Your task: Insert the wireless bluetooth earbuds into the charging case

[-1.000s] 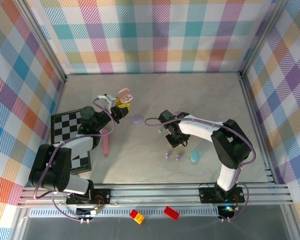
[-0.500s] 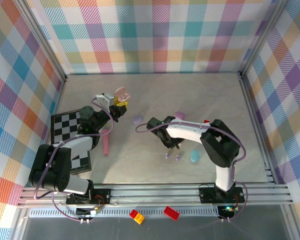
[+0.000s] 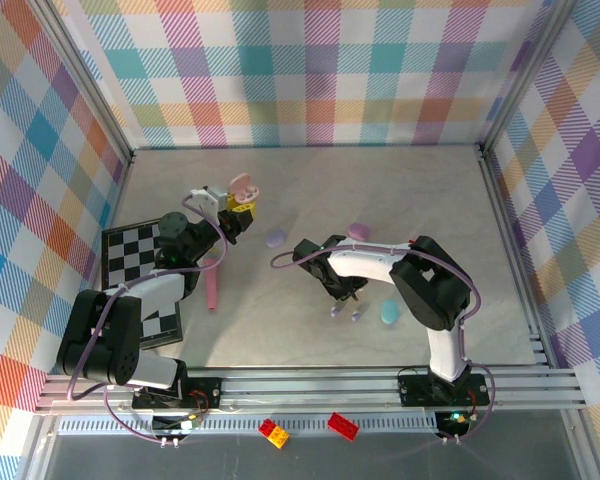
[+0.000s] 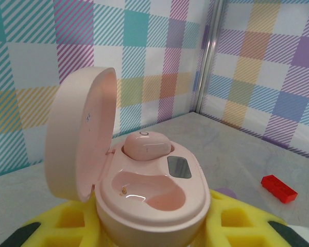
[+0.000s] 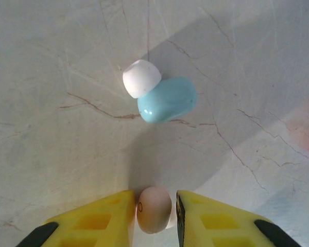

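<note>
Around my right hand [image 5: 154, 216] the counter [image 5: 51, 128] is cluttered. A teal earbud [image 5: 169, 100] with a white tip lies just ahead of the fingers, apart from what they grip. From above, two lavender earbuds [image 3: 336, 311] sit just on the near side of that wrist, with a teal case [image 3: 390, 312] beside them. A closed lavender case [image 3: 274, 238] lies between the arms and another pale oval case [image 3: 358, 231] lies just behind the right arm. By the left arm a pink stick [image 3: 212, 285] lies next to a checkerboard [image 3: 130, 252]. A red brick [image 4: 279, 188] rests on the counter beyond my left hand [image 4: 152, 231].

The right hand's yellow fingers are drawn in tight on both sides of a loose pink earbud [image 5: 154, 209], pinching it. I can't tell whether it's clear of the counter. The left hand is clamped on the base of the pink charging case [image 4: 154, 203], whose lid [image 4: 80, 134] stands open. A seated pink earbud [image 4: 147, 145] fills the far socket, and the near socket [image 4: 144, 191] shows its bare bottom.

For markings, each pink bud carries a thin ring, and a dark grey window [image 4: 179, 166] sits on the case deck. A tiny blue mark inside the lid is too small for me to read
</note>
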